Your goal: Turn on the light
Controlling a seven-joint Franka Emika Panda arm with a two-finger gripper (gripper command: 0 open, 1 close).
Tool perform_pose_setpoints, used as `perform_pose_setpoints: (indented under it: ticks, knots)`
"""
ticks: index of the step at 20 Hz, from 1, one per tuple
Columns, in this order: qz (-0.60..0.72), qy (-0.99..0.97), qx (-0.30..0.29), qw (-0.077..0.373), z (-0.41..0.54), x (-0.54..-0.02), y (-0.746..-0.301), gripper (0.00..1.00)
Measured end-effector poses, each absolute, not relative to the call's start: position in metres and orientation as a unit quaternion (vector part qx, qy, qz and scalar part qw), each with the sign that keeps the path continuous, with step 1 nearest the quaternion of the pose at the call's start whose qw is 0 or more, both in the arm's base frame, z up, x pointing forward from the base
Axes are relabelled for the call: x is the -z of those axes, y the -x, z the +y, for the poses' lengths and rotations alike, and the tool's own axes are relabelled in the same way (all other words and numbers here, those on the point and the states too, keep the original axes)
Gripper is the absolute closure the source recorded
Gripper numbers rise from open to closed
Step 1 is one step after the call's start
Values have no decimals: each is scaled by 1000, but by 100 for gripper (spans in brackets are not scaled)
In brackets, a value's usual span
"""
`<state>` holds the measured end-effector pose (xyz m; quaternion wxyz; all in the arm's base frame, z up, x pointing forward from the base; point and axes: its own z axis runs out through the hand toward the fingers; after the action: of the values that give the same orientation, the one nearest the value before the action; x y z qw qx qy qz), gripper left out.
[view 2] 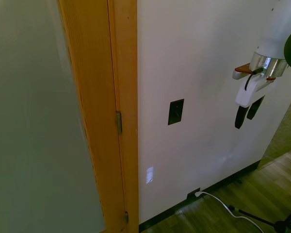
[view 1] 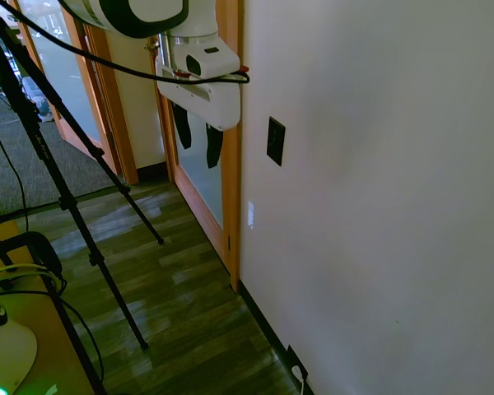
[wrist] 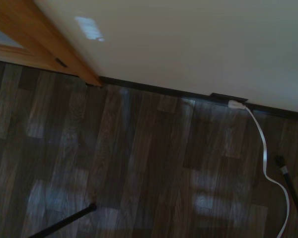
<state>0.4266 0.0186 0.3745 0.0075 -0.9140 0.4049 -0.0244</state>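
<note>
No light itself is in view. Its switch (view 1: 275, 141) (view 2: 175, 111) is a small black upright plate on the white wall, just beside the wooden door frame. My gripper (view 1: 198, 138) (view 2: 247, 113) hangs in the air with its dark fingers pointing down, at about the switch's height. It stands clear of the wall and touches nothing. The fingers are apart and open, with nothing between them. The wrist view looks down at the floor and the foot of the wall, and the switch is outside it.
A wooden door frame (view 1: 230, 177) (view 2: 123, 73) runs up next to the switch. Lower on the wall is a small patch of light. At the baseboard a black socket (view 2: 194, 192) (wrist: 228, 97) holds a white plug whose cable (wrist: 268, 163) trails over the wood floor.
</note>
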Motion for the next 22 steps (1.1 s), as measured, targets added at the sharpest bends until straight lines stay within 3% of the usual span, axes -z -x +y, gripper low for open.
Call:
perform_pose_setpoints:
  ticks: [4,13,17,18,22]
  knots:
    - [404,914,42,17,20,-375,-436,0]
    - [413,898,128,85,58,-319,-523,0]
    - [444,880,151,79,54,-309,-558,0]
    - [449,875,164,80,51,-309,-566,100]
    - [449,869,186,87,57,-297,-595,100]
